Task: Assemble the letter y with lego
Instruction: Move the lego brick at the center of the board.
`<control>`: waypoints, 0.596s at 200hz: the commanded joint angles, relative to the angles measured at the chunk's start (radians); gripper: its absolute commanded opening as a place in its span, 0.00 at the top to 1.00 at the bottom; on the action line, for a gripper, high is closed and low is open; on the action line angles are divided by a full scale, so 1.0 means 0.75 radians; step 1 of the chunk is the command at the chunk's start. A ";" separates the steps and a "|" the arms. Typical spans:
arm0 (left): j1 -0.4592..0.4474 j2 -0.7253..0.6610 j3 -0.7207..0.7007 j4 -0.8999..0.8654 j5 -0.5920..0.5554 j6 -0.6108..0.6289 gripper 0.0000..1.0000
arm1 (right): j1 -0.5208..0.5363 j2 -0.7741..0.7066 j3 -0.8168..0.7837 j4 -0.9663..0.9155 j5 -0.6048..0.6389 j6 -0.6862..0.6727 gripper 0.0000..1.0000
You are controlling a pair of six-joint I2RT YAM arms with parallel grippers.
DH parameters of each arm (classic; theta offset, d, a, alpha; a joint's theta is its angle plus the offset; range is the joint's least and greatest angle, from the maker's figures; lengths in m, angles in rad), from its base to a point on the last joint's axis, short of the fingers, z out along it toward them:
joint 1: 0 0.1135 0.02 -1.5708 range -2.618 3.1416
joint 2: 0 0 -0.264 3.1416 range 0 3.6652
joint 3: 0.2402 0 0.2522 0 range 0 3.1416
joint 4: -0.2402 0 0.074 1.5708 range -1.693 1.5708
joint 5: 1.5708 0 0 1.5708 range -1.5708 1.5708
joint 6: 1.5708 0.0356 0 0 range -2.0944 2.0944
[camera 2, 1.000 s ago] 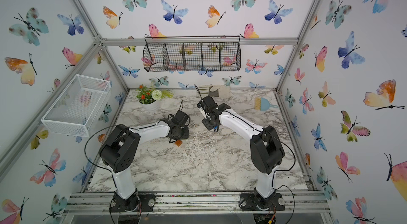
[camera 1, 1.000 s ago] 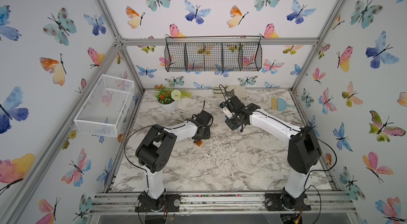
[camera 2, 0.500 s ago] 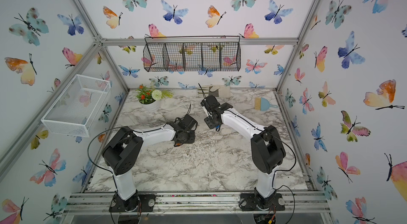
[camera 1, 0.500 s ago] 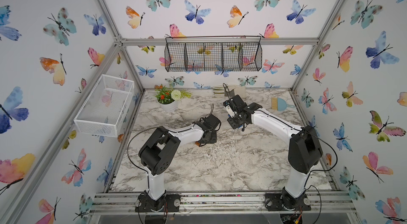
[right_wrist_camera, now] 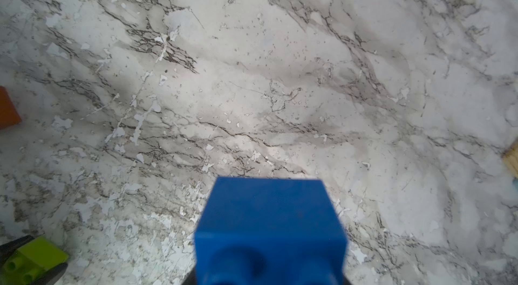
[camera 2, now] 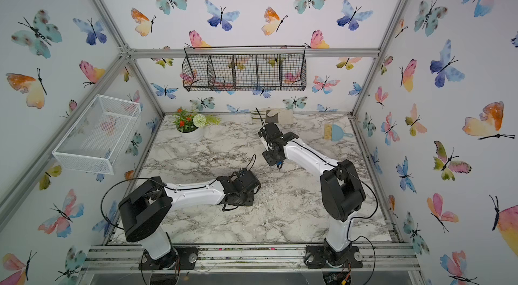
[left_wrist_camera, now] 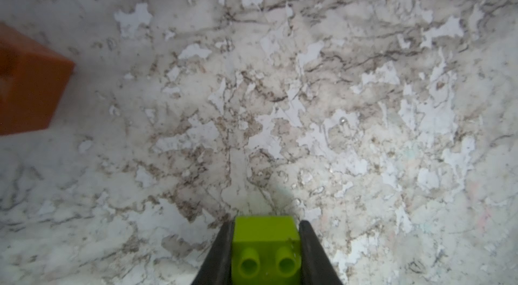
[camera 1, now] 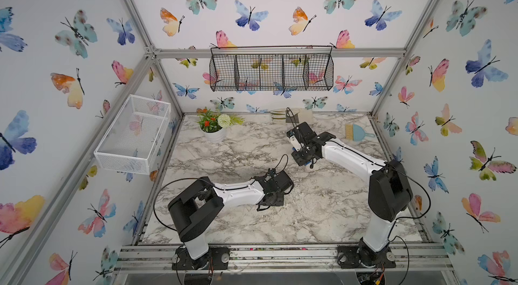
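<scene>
Two white and black robot arms reached over a marble-patterned table (camera 1: 238,157). Three lego bricks showed, one of each colour, none joined to another.

One lime green brick (left_wrist_camera: 266,247) sat clamped between the closed-in jaws of the left gripper (left_wrist_camera: 266,226), studs facing the wrist camera. One blue brick (right_wrist_camera: 270,227) filled the grip of the right gripper (camera 1: 305,161), whose jaws were hidden behind it in the wrist view. One orange brick (left_wrist_camera: 28,82) lay loose on the table, apart from the green one. Both top views hid it, so its place from the flower pot could not be told.

One white flower pot (camera 1: 214,136) stood at the back of the table and held orange and white flowers with green leaves. The left gripper was well in front of the pot and somewhat to its right. The right gripper was well to the pot's right. One blue brush (camera 1: 357,132) lay farther right again.

Two baskets hung on the walls. One black wire basket (camera 1: 271,72), split into five compartments, was above and behind the pot. One white mesh basket (camera 1: 131,140) was to the pot's left. Wallpaper butterflies showed through both.
</scene>
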 commanded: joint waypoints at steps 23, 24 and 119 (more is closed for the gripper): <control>0.002 0.022 0.024 -0.153 -0.141 -0.012 0.70 | 0.004 -0.046 -0.011 -0.002 -0.051 -0.012 0.87; 0.002 0.022 0.025 -0.153 -0.140 -0.012 0.70 | 0.004 -0.045 -0.010 -0.002 -0.051 -0.012 0.87; 0.076 -0.133 0.055 -0.230 -0.168 0.020 0.02 | 0.073 -0.061 -0.068 -0.012 -0.373 -0.291 0.89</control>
